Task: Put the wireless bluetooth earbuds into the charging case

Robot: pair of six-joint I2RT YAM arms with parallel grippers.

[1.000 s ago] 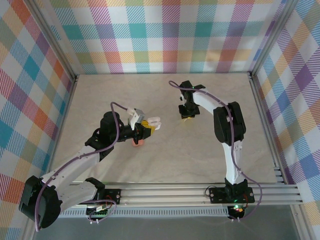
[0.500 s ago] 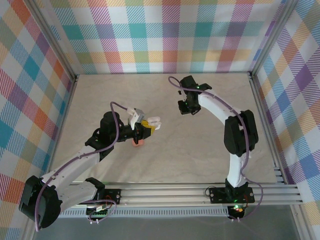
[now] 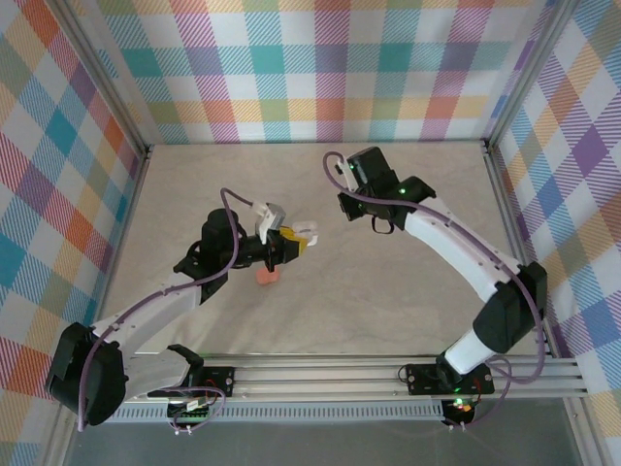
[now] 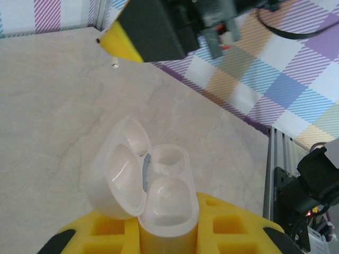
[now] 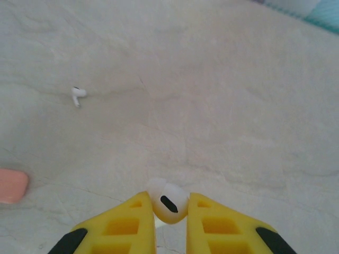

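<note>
Right now the carrying step is in hand: my right gripper [image 5: 168, 214] pinches a white earbud [image 5: 169, 203] by its bulb between the yellow fingertips, over the table [image 5: 238, 106]. My left gripper [image 4: 168, 238] is clamped on the white charging case [image 4: 159, 185], lid flipped open, both wells looking bare. A second white earbud [image 5: 78, 96] lies loose on the table, well apart from my fingers. Next, I judge, the right arm must cross to the case, line the stem up with one well and lower it straight before releasing; a tilted stem would likely catch the rim.
</note>
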